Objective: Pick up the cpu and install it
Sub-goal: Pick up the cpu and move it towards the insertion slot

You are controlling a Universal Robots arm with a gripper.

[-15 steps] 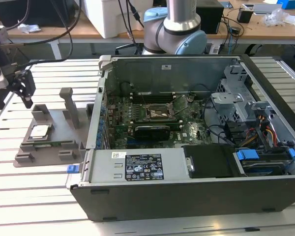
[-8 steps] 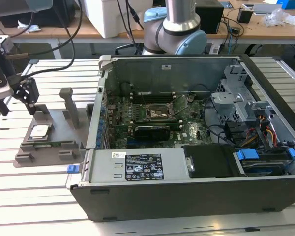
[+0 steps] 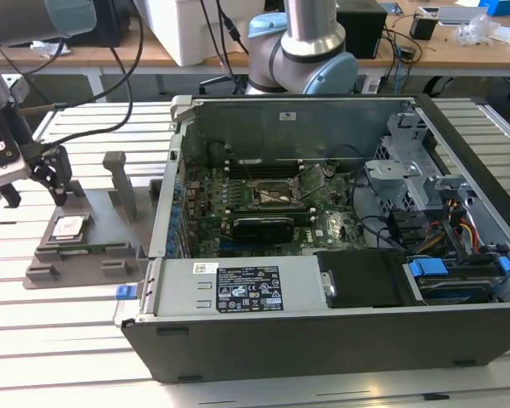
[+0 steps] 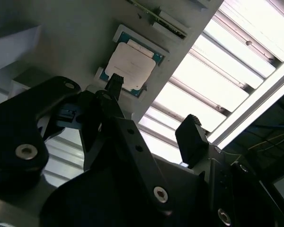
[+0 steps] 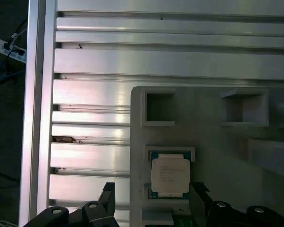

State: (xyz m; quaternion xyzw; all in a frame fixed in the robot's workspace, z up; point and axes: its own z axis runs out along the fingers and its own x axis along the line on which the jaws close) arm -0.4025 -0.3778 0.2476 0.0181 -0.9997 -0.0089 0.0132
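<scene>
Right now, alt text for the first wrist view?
The cpu lies flat in a recess of a grey holder on a slatted metal table. The open gripper hangs over it, one finger to each side.

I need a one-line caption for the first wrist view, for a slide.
Open gripper poised over the cpu, which lies flat in its recess on the grey holder.

A grey holder tray (image 5: 199, 109) is lying right beneath the jaws on a slatted aluminium table (image 5: 156, 61); an open computer case (image 3: 340, 331) is sitting well apart from them.
</scene>
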